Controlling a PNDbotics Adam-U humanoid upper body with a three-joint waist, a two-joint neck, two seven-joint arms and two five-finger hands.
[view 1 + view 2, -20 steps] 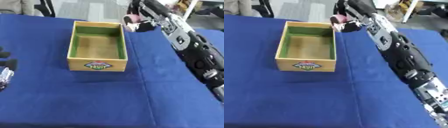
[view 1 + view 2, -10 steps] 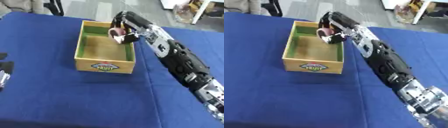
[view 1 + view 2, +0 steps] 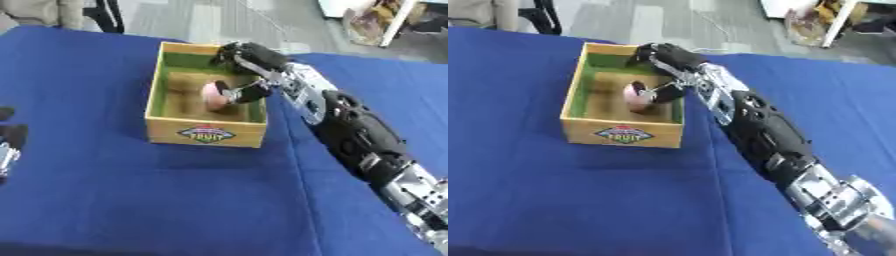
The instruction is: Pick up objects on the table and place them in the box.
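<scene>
Fingers [image 3: 234,95] of the right hand [image 3: 249,65] curl around a small pink rounded object [image 3: 213,96], pinching it just above the floor of the box [image 3: 205,132]. The hand reaches in over the box's far right corner, and its black and silver arm [image 3: 359,135] runs back from there to the desk's near right corner. The pink object hangs inside the box, near its middle, and whether it touches the brown bottom cannot be told. The box is an open wooden tray with green inner walls and a colourful label [image 3: 206,134] on its near side. It stands upright on the blue cloth of the desk [image 3: 131,200], toward the far edge and a little left of the middle. At the desk's left edge, part of the left hand [image 3: 7,142] shows, dark and silver; whether its fingers are curled or straight cannot be told.
</scene>
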